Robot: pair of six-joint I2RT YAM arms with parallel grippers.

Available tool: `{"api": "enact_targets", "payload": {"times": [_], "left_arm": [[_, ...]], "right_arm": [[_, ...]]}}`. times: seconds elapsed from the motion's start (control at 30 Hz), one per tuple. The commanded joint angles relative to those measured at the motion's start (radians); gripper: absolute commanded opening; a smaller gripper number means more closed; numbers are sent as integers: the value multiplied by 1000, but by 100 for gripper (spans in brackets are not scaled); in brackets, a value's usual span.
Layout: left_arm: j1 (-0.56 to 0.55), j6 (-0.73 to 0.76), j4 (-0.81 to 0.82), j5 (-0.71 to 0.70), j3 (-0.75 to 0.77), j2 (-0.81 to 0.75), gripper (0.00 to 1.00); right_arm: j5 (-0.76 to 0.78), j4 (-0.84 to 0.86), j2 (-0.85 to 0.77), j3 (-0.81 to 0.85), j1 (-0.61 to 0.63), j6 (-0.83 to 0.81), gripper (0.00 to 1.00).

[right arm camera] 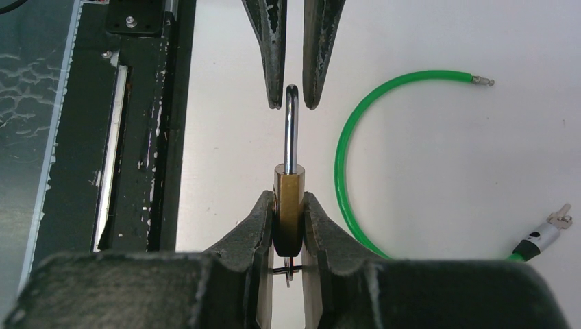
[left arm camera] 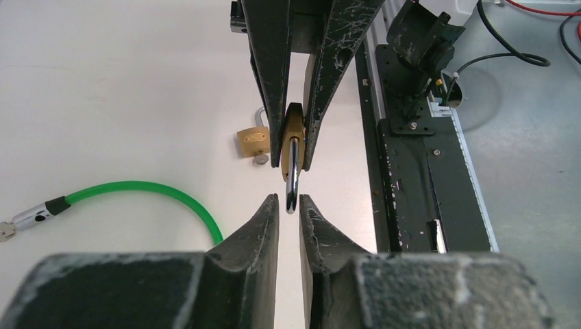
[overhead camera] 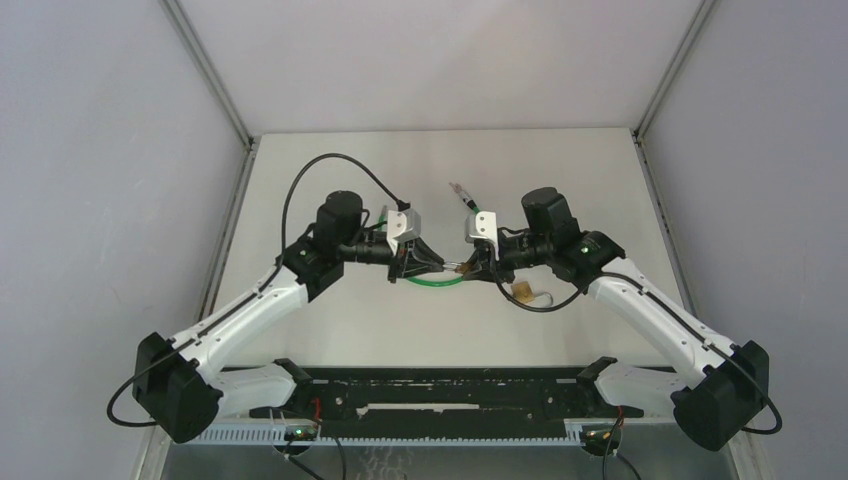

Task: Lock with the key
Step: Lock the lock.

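The right gripper [right arm camera: 289, 205] has its fingers [right arm camera: 262, 223] clamped on the brass body of a padlock [right arm camera: 289, 195], held off the worktop [right arm camera: 445, 171] between the two arms. The steel shackle [right arm camera: 291, 130] points straight at the left gripper [left arm camera: 288, 205]. That gripper's fingers [left arm camera: 268, 219] stand narrow, one on each side of the shackle's tip, with a sliver of gap showing on both sides, so they hold nothing.

The shackle is seen edge-on in both wrist views, so I cannot tell whether it is seated in the body or sprung out. A thin wire loop shows under the padlock between the right fingers; it may be a key ring, but no key can be made out for certain.

A green cable [right arm camera: 337, 171] with metal ends curves on the worktop nearby, and a second small padlock [left arm camera: 252, 140] lies beyond.

By my reading the lock is picked up and presented, while the locking itself looks not yet done: shackle and key both remain to be dealt with
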Motion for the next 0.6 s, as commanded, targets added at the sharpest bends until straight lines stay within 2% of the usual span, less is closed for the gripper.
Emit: {"api": "enact_targets", "payload": {"times": [0.0, 0.17, 0.33, 0.57], "left_arm": [[-4, -17, 40, 29, -26, 8, 20], [-8, -27, 55, 30, -32, 13, 14], [-14, -49, 69, 31, -32, 19, 1], [-20, -98, 120, 24, -46, 31, 0]], "right_arm": [[-11, 21, -33, 5, 6, -7, 0], [-12, 23, -32, 5, 6, -6, 0], [-3, 31, -29, 5, 7, 5, 0], [3, 45, -29, 5, 18, 25, 0]]}}
